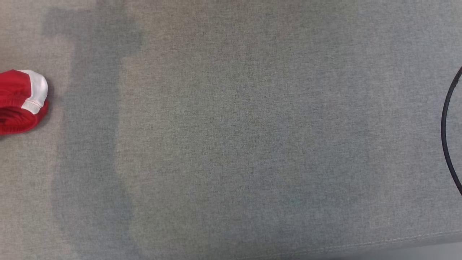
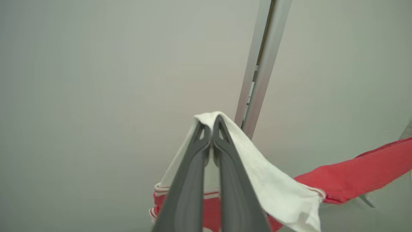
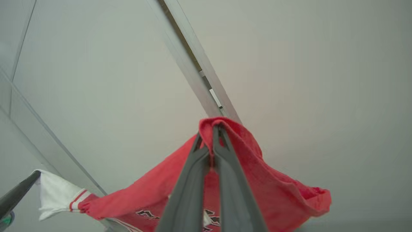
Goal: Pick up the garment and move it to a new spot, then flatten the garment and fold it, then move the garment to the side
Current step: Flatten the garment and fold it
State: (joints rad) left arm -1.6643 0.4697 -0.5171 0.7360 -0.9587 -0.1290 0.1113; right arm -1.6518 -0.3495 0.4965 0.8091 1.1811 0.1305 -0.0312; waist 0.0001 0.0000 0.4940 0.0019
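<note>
Two pincers: left pincer [image 2: 212,125] clamped on white sleeve [image 2: 270,182], right pincer [image 3: 214,129] on red fold [image 3: 235,130]
Garment [image 3: 273,183]: slung between both, up in the air
Handling: light, limp; hold by edges

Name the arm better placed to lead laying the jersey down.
Left, probably: the left hand is shut on the white sleeve, and the jersey is held up in the air. The right hand pinches a red fold.
</note>
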